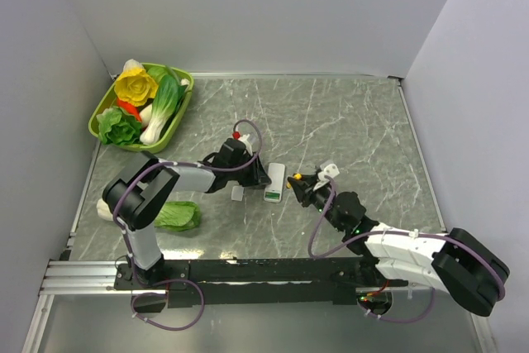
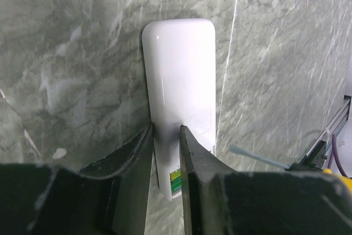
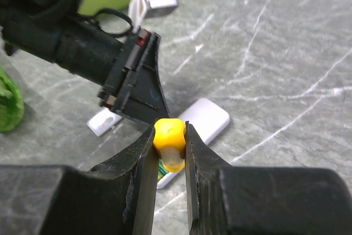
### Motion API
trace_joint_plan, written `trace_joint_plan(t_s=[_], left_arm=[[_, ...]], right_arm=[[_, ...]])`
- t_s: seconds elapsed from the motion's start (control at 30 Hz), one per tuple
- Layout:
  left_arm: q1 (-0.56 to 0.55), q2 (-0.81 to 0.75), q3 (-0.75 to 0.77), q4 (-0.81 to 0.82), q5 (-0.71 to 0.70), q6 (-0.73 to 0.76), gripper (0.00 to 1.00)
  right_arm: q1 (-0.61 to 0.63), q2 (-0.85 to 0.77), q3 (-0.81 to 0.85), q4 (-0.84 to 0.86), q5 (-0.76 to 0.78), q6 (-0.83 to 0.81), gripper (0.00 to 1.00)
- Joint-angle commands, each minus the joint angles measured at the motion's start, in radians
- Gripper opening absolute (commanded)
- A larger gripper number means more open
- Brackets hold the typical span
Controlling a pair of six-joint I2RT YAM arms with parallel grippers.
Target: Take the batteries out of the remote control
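One remote control (image 2: 179,81), one screwdriver (image 3: 169,136) — yellow-handled.

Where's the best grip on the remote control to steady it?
Likely the plain rounded end, pinched across the narrow width on its long parallel edges, from straight above: the remote control lies flat, and the left gripper crowds its green end.

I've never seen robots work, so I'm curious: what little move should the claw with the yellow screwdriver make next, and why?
Probably bring the tip of the screwdriver onto the green batteries and lever one out. The right claw grips its yellow handle, with the tip beside the remote control and apart from it. The left claw pins the remote at its open end.
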Motion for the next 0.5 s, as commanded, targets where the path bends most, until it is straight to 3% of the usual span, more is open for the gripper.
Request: trace_joint_plan(t_s=[0.0,0.23,0.47], left_arm=[[-0.030,-0.048,-0.049,-0.058,-0.008,-0.034,0.28],[-0.070,-0.099,-0.106,-0.057,-0.060,-0.141,0.30],[-0.116,-0.125,-0.115,0.023,-0.028,-0.203,0.33]], right_arm=[[-0.005,-0.040,0.123,-0.202,0.044,0.041,0.00],[-0.007,-0.088,0.247,-0.595,0.144,0.203,0.00],[-0.005,-0.088,0.246,-0.667,0.134,0.341,0.00]])
